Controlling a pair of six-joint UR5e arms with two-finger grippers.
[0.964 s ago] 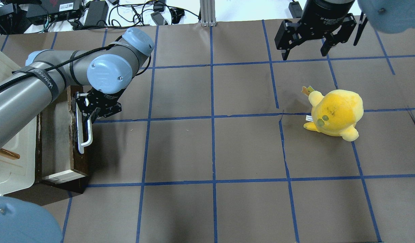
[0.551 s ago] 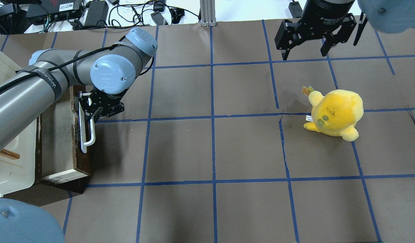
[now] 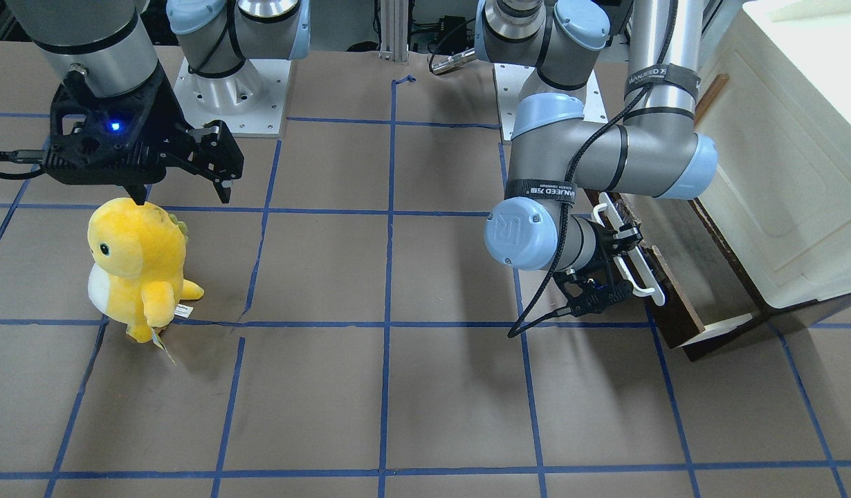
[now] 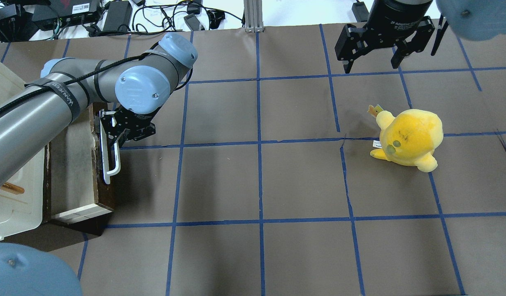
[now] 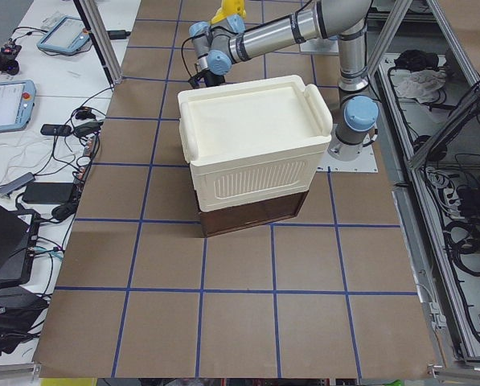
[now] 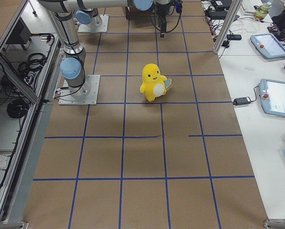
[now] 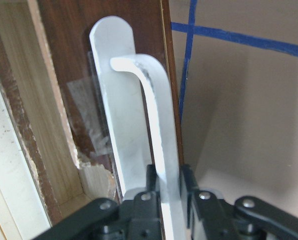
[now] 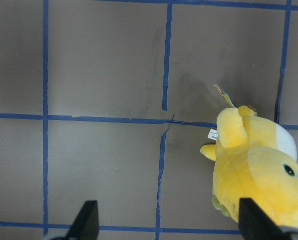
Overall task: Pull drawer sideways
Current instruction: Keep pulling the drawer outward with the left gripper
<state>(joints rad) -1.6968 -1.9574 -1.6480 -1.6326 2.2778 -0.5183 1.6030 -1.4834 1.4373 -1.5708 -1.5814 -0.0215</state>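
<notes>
The drawer (image 4: 78,172) has a dark brown front, a light wood interior and a long white bar handle (image 4: 112,158). It stands partly pulled out from under the cream-white cabinet (image 4: 14,205) at the table's left. My left gripper (image 4: 113,137) is shut on the handle's upper part; the left wrist view shows the fingers (image 7: 191,192) clamped on the white bar (image 7: 158,140). The front-facing view shows the same grip (image 3: 623,252) on the drawer (image 3: 674,304). My right gripper (image 4: 372,63) is open and empty, high at the far right.
A yellow plush toy (image 4: 409,137) stands on the right half of the table, also in the front-facing view (image 3: 138,266) and the right wrist view (image 8: 258,170). The cream-white cabinet (image 5: 252,149) sits over the drawer. Cables lie beyond the table's far edge.
My left gripper, shut on the handle, has moved to the right and the drawer has slid further out of the cabinet. The right arm has not moved.
</notes>
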